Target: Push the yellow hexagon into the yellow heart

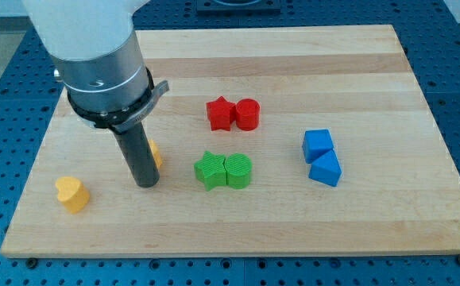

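The yellow heart lies near the board's lower left. The yellow hexagon is mostly hidden behind the rod; only a sliver shows at the rod's right side. My tip rests on the board just below and to the left of the hexagon, and to the right of the heart, about a rod's width or two away from it.
A green star and green round block touch at the board's middle. A red star and red round block sit above them. Two blue blocks lie at the right. The wooden board sits on a blue perforated table.
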Motion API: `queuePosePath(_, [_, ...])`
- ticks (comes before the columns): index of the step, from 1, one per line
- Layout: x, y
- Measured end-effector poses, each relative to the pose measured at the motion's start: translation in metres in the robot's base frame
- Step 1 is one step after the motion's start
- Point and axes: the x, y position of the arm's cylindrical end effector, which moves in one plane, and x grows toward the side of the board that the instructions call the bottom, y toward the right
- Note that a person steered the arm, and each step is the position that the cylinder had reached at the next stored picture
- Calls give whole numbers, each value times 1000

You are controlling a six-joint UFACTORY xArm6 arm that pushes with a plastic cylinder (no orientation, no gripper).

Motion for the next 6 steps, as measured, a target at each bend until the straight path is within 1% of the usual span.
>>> queuePosePath(1, [0, 18])
queuePosePath(2, [1, 49])
queuePosePath(3, [-10, 66])
queuePosePath(4, [-56, 50])
queuePosePath(5, [-54, 36])
queuePosePath(6, [-42, 19])
